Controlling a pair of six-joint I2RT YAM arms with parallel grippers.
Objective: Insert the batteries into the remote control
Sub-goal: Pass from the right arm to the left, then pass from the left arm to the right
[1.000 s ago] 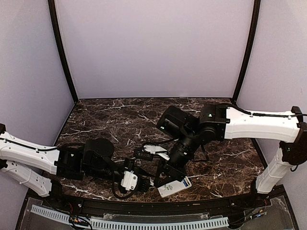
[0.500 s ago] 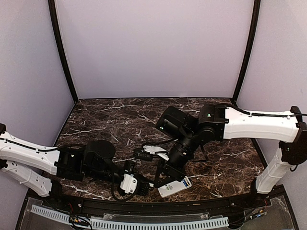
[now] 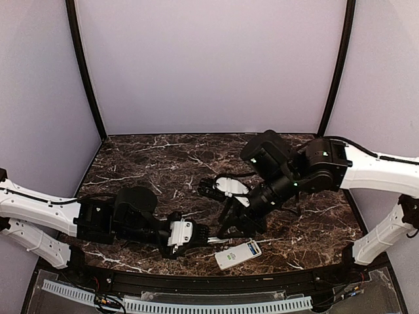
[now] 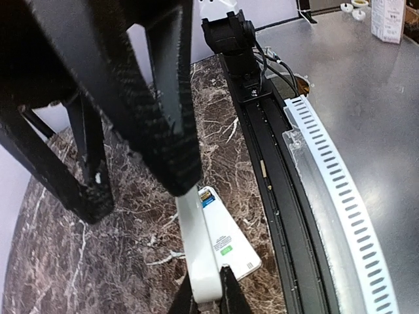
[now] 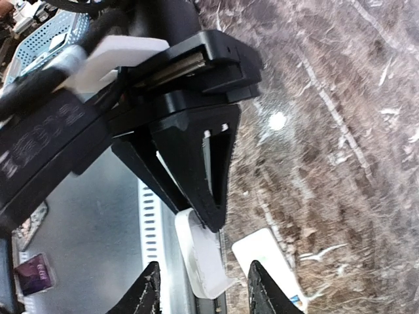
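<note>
White plastic handset, the remote control (image 3: 237,255), lies flat on the counter (image 3: 144,163) close to its near edge, with its long axis running from near-left to far-right. We find the left end effector (image 4: 208,297) clamped on a thin white panel (image 4: 196,242), which points toward the remote and ends just beside it; we cannot tell whether they touch. The right end effector (image 5: 206,288) hangs above the same spot, fingers apart and gripping nothing. We judge the left arm the nearer, with the remote ahead of it and slightly to its right. We could make out no batteries.

Fingers (image 4: 230,298) pinch white strip (image 4: 196,245), perhaps cover, above remote control (image 4: 230,241).
</note>
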